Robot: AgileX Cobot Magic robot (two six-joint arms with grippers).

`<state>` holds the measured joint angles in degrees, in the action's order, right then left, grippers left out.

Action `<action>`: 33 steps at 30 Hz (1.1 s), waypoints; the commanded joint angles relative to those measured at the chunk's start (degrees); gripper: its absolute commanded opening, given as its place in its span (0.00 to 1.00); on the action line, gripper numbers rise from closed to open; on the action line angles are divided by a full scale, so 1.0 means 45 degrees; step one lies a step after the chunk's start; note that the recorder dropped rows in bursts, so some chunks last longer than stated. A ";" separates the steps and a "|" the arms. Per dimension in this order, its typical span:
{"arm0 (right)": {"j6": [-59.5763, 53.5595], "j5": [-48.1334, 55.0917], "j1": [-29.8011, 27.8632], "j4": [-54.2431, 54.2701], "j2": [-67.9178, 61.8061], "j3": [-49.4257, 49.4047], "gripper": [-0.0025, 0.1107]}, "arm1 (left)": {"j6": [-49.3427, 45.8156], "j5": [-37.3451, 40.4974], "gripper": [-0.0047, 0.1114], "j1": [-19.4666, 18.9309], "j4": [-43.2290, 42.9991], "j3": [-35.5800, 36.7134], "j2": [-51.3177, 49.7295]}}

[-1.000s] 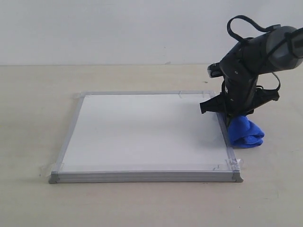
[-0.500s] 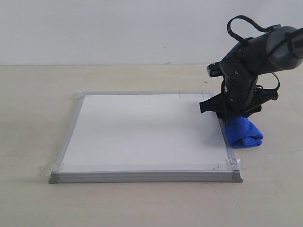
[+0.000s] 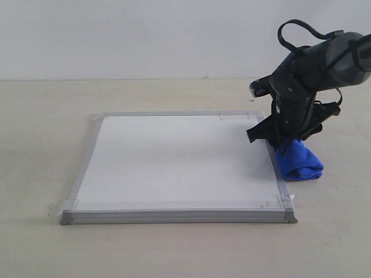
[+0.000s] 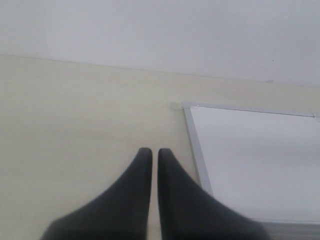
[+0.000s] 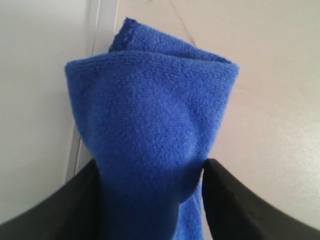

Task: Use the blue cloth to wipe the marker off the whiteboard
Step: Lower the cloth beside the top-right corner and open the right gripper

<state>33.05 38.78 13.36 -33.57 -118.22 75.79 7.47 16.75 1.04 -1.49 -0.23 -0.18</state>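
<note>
Left gripper (image 4: 151, 151) hangs over the table (image 4: 75, 110) beside a whiteboard (image 3: 174, 159) corner, jaws pinched together on nothing. No marker line shows on the board. At its right edge the right gripper (image 5: 150, 167) is part open around the blue cloth (image 3: 301, 163) — best pressed flat, then swept leftward evenly.

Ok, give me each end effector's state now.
Left end effector: closed, holding nothing.
Right end effector: part open around the blue cloth.
</note>
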 commanded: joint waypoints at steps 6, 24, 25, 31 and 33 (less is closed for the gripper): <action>-0.0120 0.0043 -0.0064 -0.0265 0.1189 -0.0070 0.48 | -0.0062 0.0038 0.08 0.0041 0.0098 0.0051 0.0039; -0.0586 -0.1913 -0.0064 0.0679 0.1482 -0.1912 0.02 | -0.0062 0.0038 0.08 0.0041 0.0098 0.0051 0.0039; -0.0477 -0.2187 -0.0064 0.0679 0.1482 -0.2045 0.02 | -0.0062 0.0038 0.08 0.0041 0.0098 0.0051 0.0039; -0.0246 -0.2681 -0.0064 0.0679 0.1482 -0.2327 0.02 | -0.0062 0.0038 0.08 0.0041 0.0098 0.0051 0.0039; -0.0093 -0.2564 -0.0064 0.0679 0.1482 -0.2327 0.02 | -0.0062 0.0038 0.08 0.0041 0.0098 0.0051 0.0039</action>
<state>31.67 27.38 13.36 -30.34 -111.96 65.63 7.47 16.75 1.04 -1.49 -0.23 -0.18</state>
